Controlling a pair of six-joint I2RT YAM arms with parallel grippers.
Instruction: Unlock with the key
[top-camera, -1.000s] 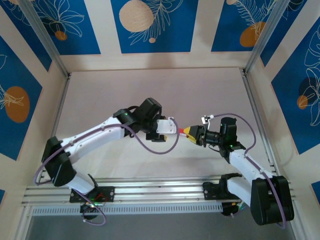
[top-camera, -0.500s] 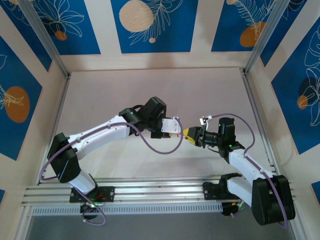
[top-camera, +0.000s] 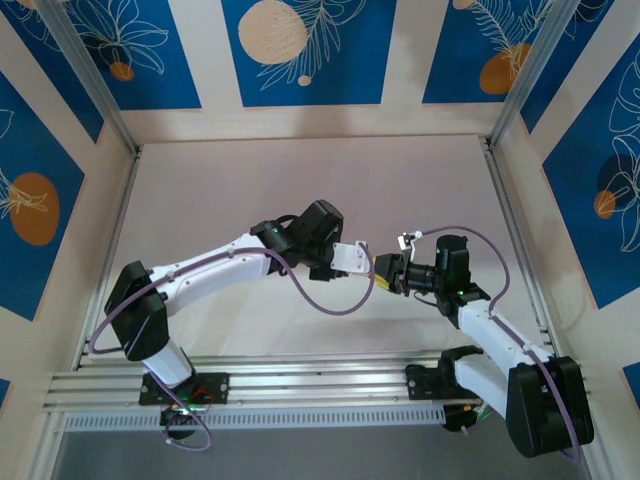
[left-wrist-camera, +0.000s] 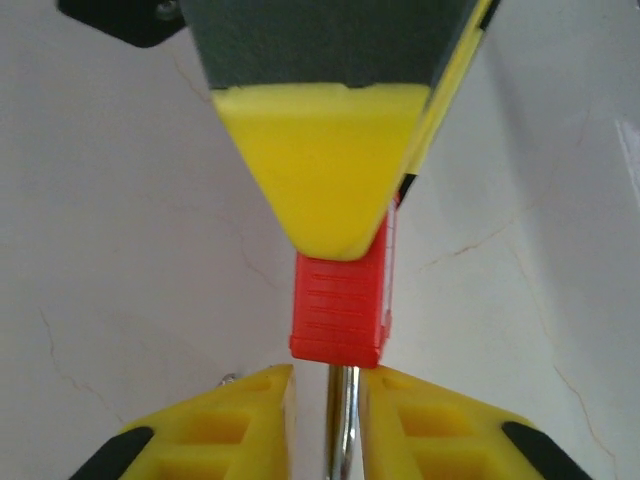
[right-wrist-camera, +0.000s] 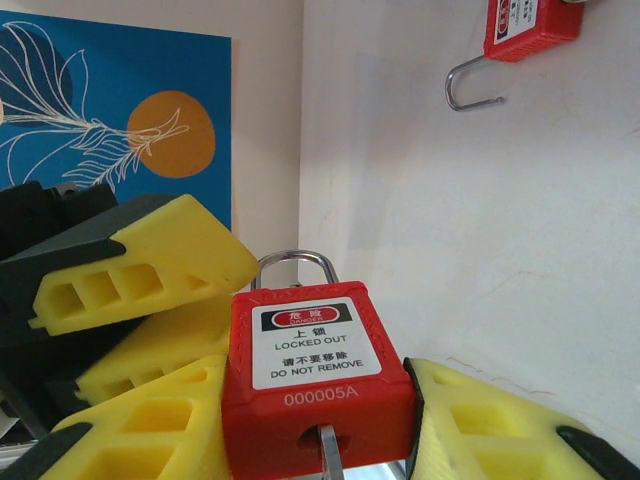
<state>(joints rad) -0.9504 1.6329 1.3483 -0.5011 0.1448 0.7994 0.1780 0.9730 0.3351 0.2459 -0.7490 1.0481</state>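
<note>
What matters here is how the padlock (right-wrist-camera: 315, 360) lies between the two grippers. It is held up over the table (top-camera: 250, 180), a little right of its middle, with its long axis running along the line from one gripper to the other. The shackle (right-wrist-camera: 296, 257) end points at the left gripper (top-camera: 362, 260), the keyhole end at the right gripper (top-camera: 385, 272). The right fingers (right-wrist-camera: 150, 430) are clamped on the lower corners of the red body. The blade of the key (right-wrist-camera: 326, 445) sits in the keyhole and runs back between them towards the wrist. Its head is cut off by that view's edge, so I cannot tell what has hold of it. From the left wrist, the shackle shows edge-on as one bright rod in the narrow slot between the left fingers (left-wrist-camera: 230, 425). One finger is close against it, with a sliver of gap on the other side; whether they truly bite I cannot tell. To my eye the left arm is placed to steady the shackle, while any turning of the key must come from the right side, about that same axis.
</note>
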